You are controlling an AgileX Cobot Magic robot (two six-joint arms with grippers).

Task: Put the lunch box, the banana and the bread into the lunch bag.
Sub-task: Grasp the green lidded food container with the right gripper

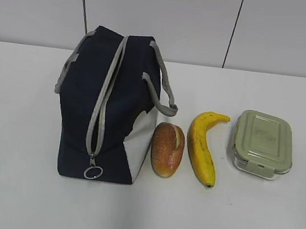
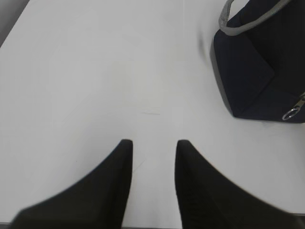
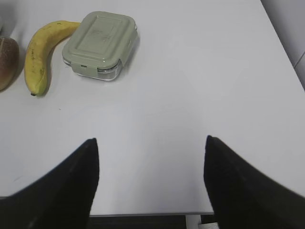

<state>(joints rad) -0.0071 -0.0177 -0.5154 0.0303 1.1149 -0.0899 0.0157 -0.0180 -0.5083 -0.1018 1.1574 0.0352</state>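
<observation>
A: Start with the biggest thing. Where is the bag?

B: The bag (image 1: 106, 108) stands on the table (image 1: 8, 186), left of the other items. Its zipper (image 1: 102, 108) looks closed along the top and front, with the ring pull (image 1: 93, 172) at the bottom near the table. Nothing is inside yet, I judge.

A: And the food?

B: In a row to its right: the bread (image 1: 167, 149) just beside the white panel, then the banana (image 1: 202, 146), then the box (image 1: 263, 144) furthest right. All lie apart from one another.

A: The arms?

B: Neither shows in the exterior view. The left gripper (image 2: 152, 155) hangs over bare table, its fingers (image 2: 114, 176) a little apart and holding nothing, the bag off to its right. The right gripper (image 3: 150, 160) has fingers (image 3: 76, 176) spread wide, empty, with the box and banana ahead to its left.

A: What could go wrong?

B: The bag is soft, so pulling the ring may drag or topple it unless the other arm steadies it. It could also knock the bread, which sits so close. The banana's curve may let it roll in a grip.
</observation>
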